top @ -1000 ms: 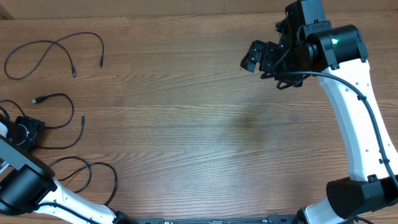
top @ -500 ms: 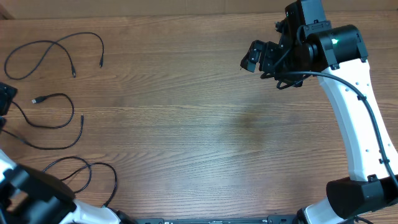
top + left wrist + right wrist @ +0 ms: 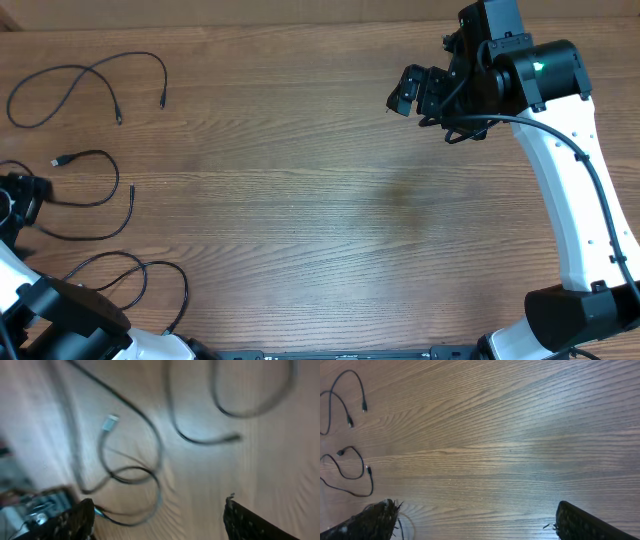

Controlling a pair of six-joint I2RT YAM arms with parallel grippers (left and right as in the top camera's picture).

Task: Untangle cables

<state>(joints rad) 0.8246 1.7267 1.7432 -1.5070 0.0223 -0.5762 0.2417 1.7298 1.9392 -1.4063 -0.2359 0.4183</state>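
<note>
Three thin black cables lie apart at the table's left: a top cable [image 3: 90, 75], a middle cable [image 3: 95, 195] with a silver-tipped plug [image 3: 62, 160], and a looped front cable [image 3: 140, 285]. My left gripper [image 3: 28, 197] sits at the left edge beside the middle cable. The blurred left wrist view shows it [image 3: 157, 525] open, with a cable loop [image 3: 145, 495] running just past the left finger [image 3: 80, 520]. My right gripper [image 3: 415, 92] hovers at the far right, open [image 3: 477, 522] over bare wood.
The wooden table [image 3: 300, 200] stretches between the two arms. The right arm's white link [image 3: 570, 190] runs down the right side. In the right wrist view the cables [image 3: 347, 470] lie far off at the left.
My left gripper drew off the middle cable's left end to the table's edge, went up, then came back down a little, opening wider. The cables lie much as before. The right arm stayed still.
</note>
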